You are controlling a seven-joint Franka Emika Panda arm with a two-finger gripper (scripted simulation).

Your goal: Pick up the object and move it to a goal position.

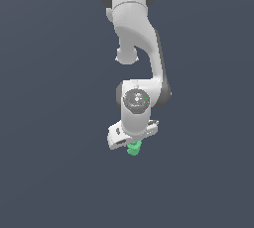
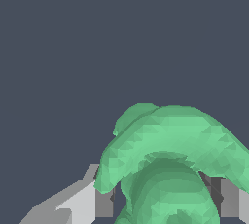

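— Showing what, in the exterior view?

— Panda arm (image 1: 140,48), white, descending from the top centre of the frame against a plain dark grey-blue ground (image 1: 49,172). Wrist joint with round grey cap just below frame centre. Gripper (image 1: 133,145) beneath it, tilted, lower toward the exterior view's left. Small bright green object (image 1: 134,148) protruding from under the gripper body, slightly below and right of frame centre, much narrower than the gripper.

— And the wrist view?

— Object (image 2: 170,169) filling the lower right quarter of the frame: lumpy pale-green outer mass arched over a darker, ringed, rounded end. Grey finger pads (image 2: 103,202) flanking it at lower left and lower right, pressed against or just beside its sides. White finger housing visible at lower left. Uniform dark ground (image 2: 73,47) elsewhere.

— Gripper state?

— Open wide around the object, with the green mass seated between the two fingers. Exact contact at the right pad partly hidden by the object itself.

— Object resting on the surface or lifted?

— Cannot tell; no shadow or edge visible to fix its height.
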